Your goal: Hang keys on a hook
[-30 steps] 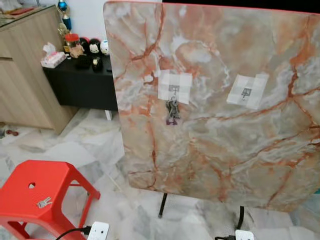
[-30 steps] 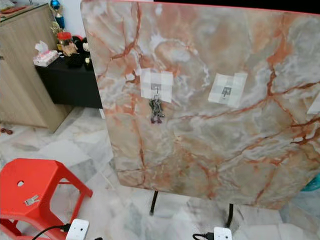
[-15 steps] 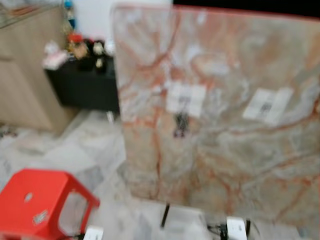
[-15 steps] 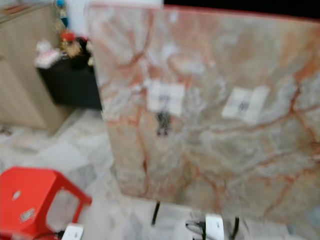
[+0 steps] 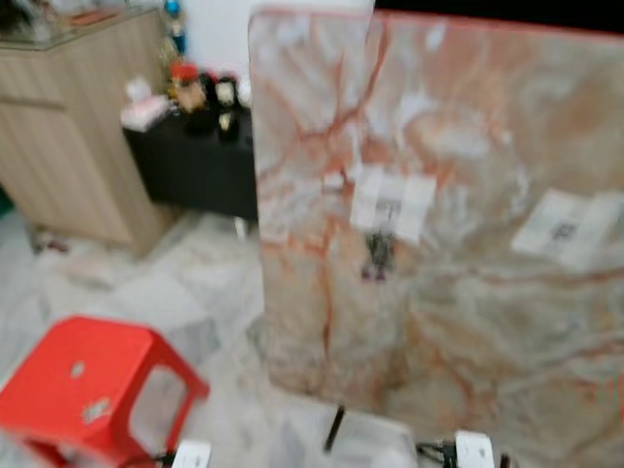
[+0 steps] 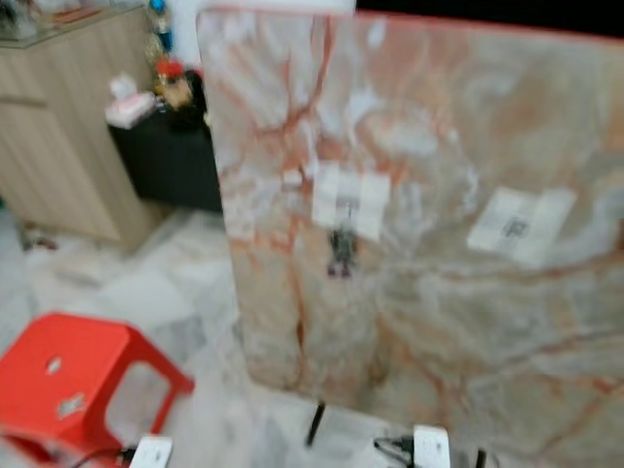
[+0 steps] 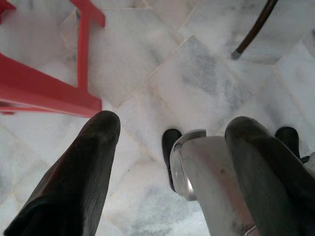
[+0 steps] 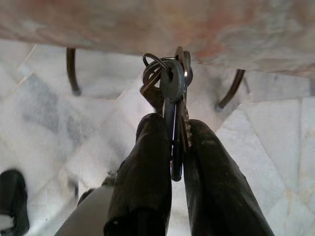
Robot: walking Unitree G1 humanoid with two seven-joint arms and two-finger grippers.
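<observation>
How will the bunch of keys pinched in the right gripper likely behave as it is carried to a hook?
The keys stick out, rings first, past the right gripper's fingertips, so they will probably swing and splay. Smooth metal, pinched by narrow fingers, may slip. They look light, rigid and unlikely to break.

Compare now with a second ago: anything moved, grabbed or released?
The head camera and both grippers moved: the whole scene slid rightwards in frame and blurred, so the robot is turning or stepping. The upright orange-veined marble board, the dark key bunch hanging on its left taped hook and the red plastic stool kept their places. No grasp or release visible.
</observation>
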